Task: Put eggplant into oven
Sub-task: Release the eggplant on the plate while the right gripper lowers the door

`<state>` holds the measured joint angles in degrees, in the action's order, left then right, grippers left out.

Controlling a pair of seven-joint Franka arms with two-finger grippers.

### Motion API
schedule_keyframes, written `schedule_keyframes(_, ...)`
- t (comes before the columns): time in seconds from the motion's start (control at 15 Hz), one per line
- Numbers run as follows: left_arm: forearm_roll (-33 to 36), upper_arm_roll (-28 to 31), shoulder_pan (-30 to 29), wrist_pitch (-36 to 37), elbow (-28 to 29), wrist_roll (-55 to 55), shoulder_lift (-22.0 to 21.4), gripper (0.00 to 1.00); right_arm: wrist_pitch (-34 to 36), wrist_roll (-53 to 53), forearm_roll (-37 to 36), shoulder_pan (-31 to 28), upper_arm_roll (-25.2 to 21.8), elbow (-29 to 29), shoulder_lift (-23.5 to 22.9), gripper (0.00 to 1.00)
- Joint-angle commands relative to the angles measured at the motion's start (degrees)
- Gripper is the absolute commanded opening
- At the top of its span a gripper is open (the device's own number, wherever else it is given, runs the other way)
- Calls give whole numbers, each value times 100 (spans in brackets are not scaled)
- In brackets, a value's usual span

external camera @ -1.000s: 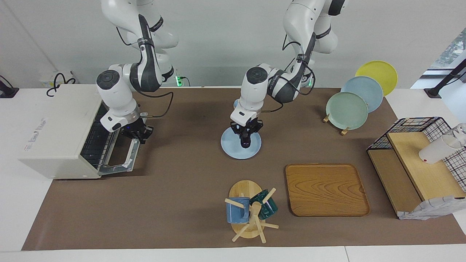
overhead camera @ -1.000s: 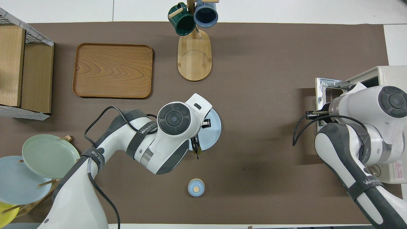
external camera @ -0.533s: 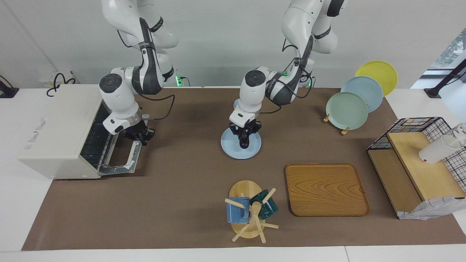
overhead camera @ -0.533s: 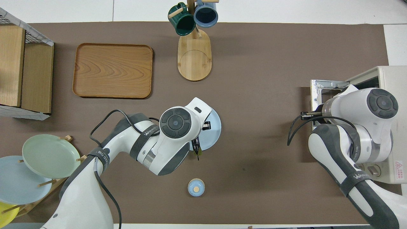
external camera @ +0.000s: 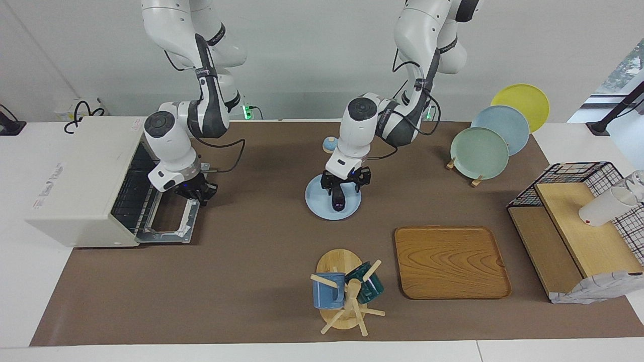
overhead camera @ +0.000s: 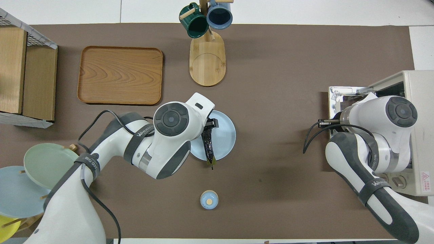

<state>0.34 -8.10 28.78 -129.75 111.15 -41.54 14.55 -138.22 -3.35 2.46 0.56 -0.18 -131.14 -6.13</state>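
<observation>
The dark purple eggplant [external camera: 338, 201] lies lengthwise on a light blue plate [external camera: 317, 201] in the middle of the table. In the overhead view the eggplant [overhead camera: 208, 149] pokes its green stem over the rim of the plate [overhead camera: 225, 132], toward the robots. My left gripper [external camera: 342, 190] is open at the eggplant's other end, low over the plate. I cannot tell whether that end is off the plate. The cream-white oven [external camera: 80, 176] stands at the right arm's end, its door [external camera: 168, 221] lying down flat. My right gripper [external camera: 195, 192] is at the door's outer edge, on the handle.
A small blue lidded jar [external camera: 329, 145] stands nearer the robots than the plate. Farther out are a mug tree [external camera: 344, 291] and a wooden tray [external camera: 450, 261]. A plate stand [external camera: 480, 151] and a wire-and-wood shelf [external camera: 578, 226] are at the left arm's end.
The oven door has swung the last bit down to flat, and the right gripper went with its edge. The left gripper has opened and shifted a little toward the left arm's end, uncovering more of the eggplant.
</observation>
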Motion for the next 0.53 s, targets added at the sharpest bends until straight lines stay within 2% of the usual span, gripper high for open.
schedule_keyframes(0.0, -78, -8, -512, 869, -417, 479, -250, 100, -118, 124, -17, -275, -237, -201, 77, 0)
schedule_keyframes(0.2, -87, -8, -1171, 1731, -883, 1295, -365, 100, -135, 89, 0, -153, -219, -201, 86, 0)
schedule_keyframes(0.47, -78, 18, -1989, 2515, -1446, 2333, -470, 100, -92, -270, 0, 532, -219, -44, 59, 0)
